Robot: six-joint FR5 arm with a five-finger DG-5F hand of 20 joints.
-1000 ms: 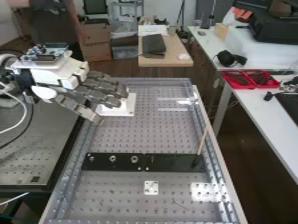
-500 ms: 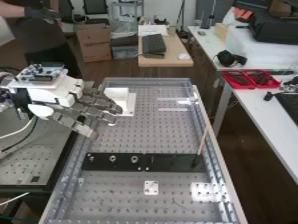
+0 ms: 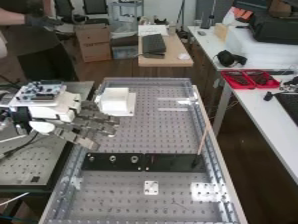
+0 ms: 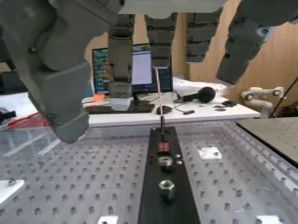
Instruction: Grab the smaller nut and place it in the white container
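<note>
The hand [image 3: 86, 125] is over the left edge of the perforated bench, short of the flat black bar [image 3: 174, 162], its fingers extended and holding nothing. On the bar stand the smaller nut [image 3: 91, 158], the larger nut [image 3: 113, 159] and the bearing [image 3: 134, 159], in a row and apart from the hand. Behind the fingers is the white container [image 3: 116, 102]. In the wrist view the hand [image 4: 63, 85] hangs with thumb and fingers spread, and two round metal parts stand on the bar beyond them, one nearer [image 4: 166, 186], one farther [image 4: 165, 161].
A thin wooden stick [image 3: 203, 136] rises from the bar's right part. A small white plate [image 3: 151, 188] lies on the bench in front of the bar. Raised metal rails [image 3: 216, 155] edge the bench. Red trays [image 3: 250, 79] sit on the side table at right.
The hand has moved down the high view toward the bar and slightly left, away from the white container, which it partly covered before. The parts on the bar have kept their places.
</note>
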